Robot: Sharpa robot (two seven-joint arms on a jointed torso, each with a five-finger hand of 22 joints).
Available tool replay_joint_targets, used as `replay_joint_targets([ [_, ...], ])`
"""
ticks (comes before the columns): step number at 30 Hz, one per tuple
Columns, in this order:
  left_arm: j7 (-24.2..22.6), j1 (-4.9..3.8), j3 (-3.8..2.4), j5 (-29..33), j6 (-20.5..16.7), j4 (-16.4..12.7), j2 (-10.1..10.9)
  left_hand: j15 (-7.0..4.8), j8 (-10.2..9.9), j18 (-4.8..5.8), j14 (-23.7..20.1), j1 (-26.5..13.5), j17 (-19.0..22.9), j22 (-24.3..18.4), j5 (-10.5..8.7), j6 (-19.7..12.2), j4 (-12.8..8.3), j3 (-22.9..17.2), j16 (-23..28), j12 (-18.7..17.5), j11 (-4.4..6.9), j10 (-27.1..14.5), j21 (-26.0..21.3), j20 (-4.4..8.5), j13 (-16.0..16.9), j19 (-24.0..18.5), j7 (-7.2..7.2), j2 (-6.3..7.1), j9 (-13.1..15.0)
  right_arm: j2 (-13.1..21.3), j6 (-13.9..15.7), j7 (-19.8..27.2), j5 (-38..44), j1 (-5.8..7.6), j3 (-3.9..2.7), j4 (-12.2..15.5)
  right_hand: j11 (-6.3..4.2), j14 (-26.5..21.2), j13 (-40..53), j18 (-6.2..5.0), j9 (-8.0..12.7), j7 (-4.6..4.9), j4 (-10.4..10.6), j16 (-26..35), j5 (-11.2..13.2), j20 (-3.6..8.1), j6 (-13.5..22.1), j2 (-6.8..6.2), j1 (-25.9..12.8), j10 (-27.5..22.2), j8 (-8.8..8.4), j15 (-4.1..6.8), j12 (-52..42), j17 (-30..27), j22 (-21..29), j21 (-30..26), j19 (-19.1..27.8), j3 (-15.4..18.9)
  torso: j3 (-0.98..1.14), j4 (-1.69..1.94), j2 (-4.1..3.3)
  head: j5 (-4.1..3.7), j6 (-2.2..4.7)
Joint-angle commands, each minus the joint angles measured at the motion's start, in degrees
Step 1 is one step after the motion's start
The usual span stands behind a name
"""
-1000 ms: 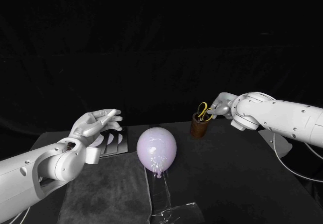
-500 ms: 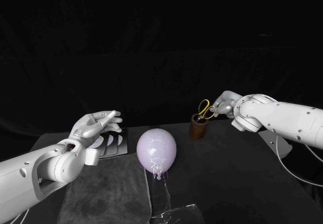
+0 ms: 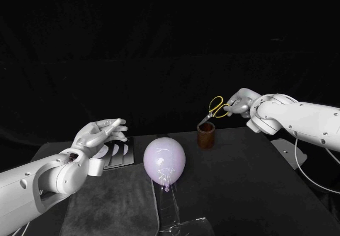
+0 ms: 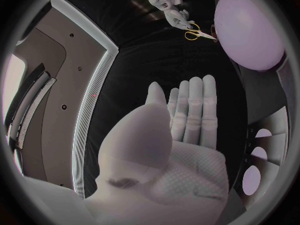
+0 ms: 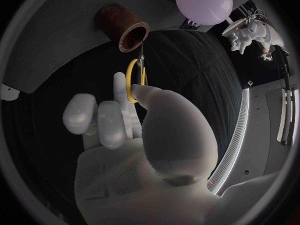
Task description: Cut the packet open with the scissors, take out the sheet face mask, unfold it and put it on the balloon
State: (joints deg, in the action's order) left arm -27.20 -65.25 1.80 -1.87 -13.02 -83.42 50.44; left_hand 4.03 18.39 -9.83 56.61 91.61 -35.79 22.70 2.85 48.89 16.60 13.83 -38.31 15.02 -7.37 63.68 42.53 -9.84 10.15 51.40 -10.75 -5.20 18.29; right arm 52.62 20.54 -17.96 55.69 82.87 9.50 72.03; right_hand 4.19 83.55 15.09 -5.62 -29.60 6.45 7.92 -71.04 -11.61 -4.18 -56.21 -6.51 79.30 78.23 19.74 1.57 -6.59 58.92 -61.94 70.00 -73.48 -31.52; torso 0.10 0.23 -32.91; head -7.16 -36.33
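Observation:
My right hand (image 3: 240, 104) grips the yellow-handled scissors (image 3: 216, 109) by their loops, blades pointing down just above the brown cup (image 3: 205, 135). The right wrist view shows a finger through a yellow loop of the scissors (image 5: 134, 77), over the cup's mouth (image 5: 125, 27). A pale lilac balloon (image 3: 164, 160) stands at the table's middle. The black packet (image 3: 117, 150) with white ovals lies flat to its left. My left hand (image 3: 102, 132) hovers above the packet, holding nothing; its fingers (image 4: 187, 110) are stretched out, with the balloon (image 4: 250, 27) beyond them.
A clear plastic strip (image 3: 170, 206) runs from under the balloon toward the table's front edge. A dark mat (image 3: 106, 196) covers the left part of the table. The cup stands just behind and right of the balloon.
My right hand has lifted the scissors up out of the brown cup and slightly right. The left hand has barely moved.

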Motion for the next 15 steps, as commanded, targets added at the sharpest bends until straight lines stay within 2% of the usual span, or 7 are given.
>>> replay_joint_targets([
  [1, -0.4, -0.1, -0.05, 0.4, 1.1, 0.2, -0.3, 0.1, -0.4, -0.63, 0.2, 0.1, 0.0, 0.0, -0.05, 0.0, -0.1, 0.4, 0.2, -0.3, 0.06, -0.4, -0.2, 0.03, 0.1, 0.3, -0.47, -0.66, 0.1, 0.6, -1.1, 0.9, 0.4, 0.85, -0.09, 0.6, -2.52, 0.9, 0.0, -0.38, -0.1, -0.1, -5.4, -0.3, 0.4, 0.42, -0.5, -0.12, -0.1, 2.9, 0.33, 0.9, -0.3, 0.2, 0.0, 0.3, -0.1, -5.0, -0.08, 0.01, 0.13, -0.11, 0.17],
  [3, -0.4, -0.1, -0.05, 0.5, 1.1, 0.4, -0.4, 0.1, -0.4, -0.63, 0.2, 0.1, 0.0, 0.0, -0.05, 0.0, -0.1, 0.4, 0.2, -0.3, 0.06, -0.4, -0.2, 0.03, 0.1, 0.3, -0.47, -0.66, 0.1, 1.1, -2.9, 0.4, 0.6, 1.76, -0.1, 1.0, -2.53, 0.9, 0.0, -0.38, -0.2, -0.11, -5.5, -0.4, 0.5, 0.43, -0.6, -0.13, -0.2, 2.9, 0.36, 0.9, -0.3, 0.3, -0.1, 0.4, -0.1, -5.1, -0.12, 0.02, 0.18, -0.11, 0.26],
  [5, -0.4, -0.1, -0.05, 0.6, 1.1, 0.7, -0.6, 0.1, -0.4, -0.63, 0.2, 0.1, 0.0, 0.0, -0.05, 0.0, -0.1, 0.4, 0.2, -0.3, 0.06, -0.4, -0.2, 0.03, 0.1, 0.3, -0.47, -0.66, 0.1, 1.5, -4.4, 0.0, 1.0, 2.43, -0.11, 1.3, -2.54, 0.9, 0.0, -0.42, -0.3, -0.12, -5.7, -0.4, 0.6, 0.44, -0.6, -0.13, -0.3, 2.9, 0.4, 0.9, -0.2, 0.3, 0.0, 0.3, 0.0, -5.3, -0.08, 0.02, 0.14, -0.12, 0.36],
  [8, -0.4, -0.09, -0.05, 0.6, 1.2, 0.9, -0.7, 0.12, -0.4, -0.63, 0.2, 0.1, 0.1, -0.1, -0.05, 0.0, -0.1, 0.4, 0.2, -0.3, 0.04, -0.4, -0.2, 0.02, 0.1, 0.3, -0.48, -0.67, 0.1, 2.3, -6.8, -0.9, 2.2, 3.6, -0.11, 1.9, -2.54, 0.9, 0.1, -0.4, -0.3, -0.12, -5.9, -0.5, 0.8, 0.44, -0.6, -0.14, -0.5, 3.0, 0.43, 0.9, -0.2, 0.4, -0.1, 0.3, 0.0, -5.5, -0.17, 0.03, 0.23, -0.2, 0.55],
  [12, -0.5, -0.09, -0.05, 0.6, 1.2, 1.2, -0.8, 0.12, -0.4, -0.63, 0.2, 0.1, 0.1, -0.1, -0.05, 0.0, -0.1, 0.4, 0.2, -0.3, 0.04, -0.4, -0.2, 0.02, 0.1, 0.3, -0.48, -0.67, 0.1, 2.9, -7.6, -1.3, 3.2, 4.34, -0.11, 2.6, -2.55, 0.9, 0.1, -0.39, -0.4, -0.13, -6.1, -0.6, 0.9, 0.45, -0.7, -0.14, -0.7, 3.0, 0.46, 0.91, -0.2, 0.5, -0.2, 0.4, 0.0, -5.7, -0.21, 0.04, 0.26, -0.26, 0.79],
  [15, -0.5, -0.09, -0.05, 0.6, 1.3, 1.4, -0.9, 0.12, -0.4, -0.63, 0.2, 0.1, 0.1, -0.1, -0.05, 0.0, -0.1, 0.4, 0.2, -0.3, 0.04, -0.4, -0.2, 0.02, 0.1, 0.3, -0.48, -0.67, 0.1, 3.3, -6.6, -0.9, 3.5, 4.65, -0.12, 3.4, -2.56, 1.0, 0.1, -0.35, -0.4, -0.14, -6.2, -0.7, 1.0, 0.45, -0.7, -0.12, -0.8, 3.1, 0.49, 0.92, -0.2, 0.7, -0.4, 0.5, -0.1, -5.9, -0.16, 0.05, 0.19, -0.07, 0.96],
])
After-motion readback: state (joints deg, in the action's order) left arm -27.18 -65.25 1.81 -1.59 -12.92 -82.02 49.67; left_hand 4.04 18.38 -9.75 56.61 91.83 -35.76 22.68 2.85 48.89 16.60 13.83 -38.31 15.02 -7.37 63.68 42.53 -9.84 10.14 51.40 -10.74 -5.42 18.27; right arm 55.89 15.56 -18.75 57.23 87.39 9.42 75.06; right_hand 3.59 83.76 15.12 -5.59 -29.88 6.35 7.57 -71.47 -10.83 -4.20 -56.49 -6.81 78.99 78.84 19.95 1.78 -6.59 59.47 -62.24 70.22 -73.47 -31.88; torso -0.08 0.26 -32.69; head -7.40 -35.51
